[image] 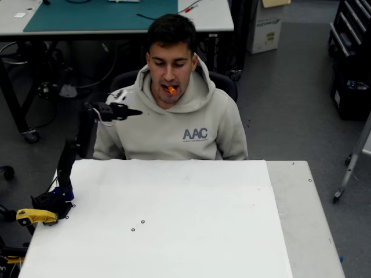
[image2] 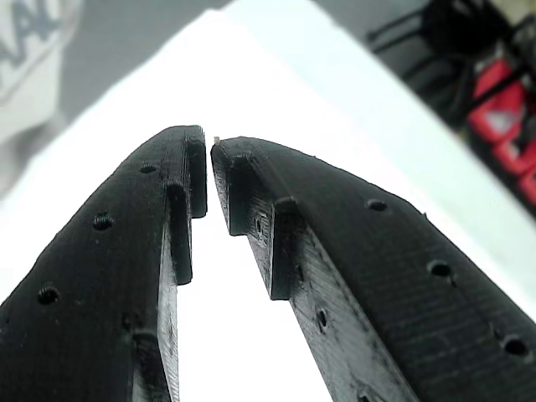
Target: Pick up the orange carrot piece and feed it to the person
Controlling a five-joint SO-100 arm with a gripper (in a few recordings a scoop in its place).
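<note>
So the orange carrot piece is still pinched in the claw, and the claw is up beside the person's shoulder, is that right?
Not quite. The orange carrot piece is in the person's mouth, as the overhead view shows. The claw is indeed up beside the person's shoulder, and in the wrist view its fingertips are nearly closed with nothing between them.

Black arm rises from its base at the overhead view's eight o'clock, forearm level, gripper aimed toward three o'clock; in the wrist view fingers nearly meet at tips, empty.
</note>
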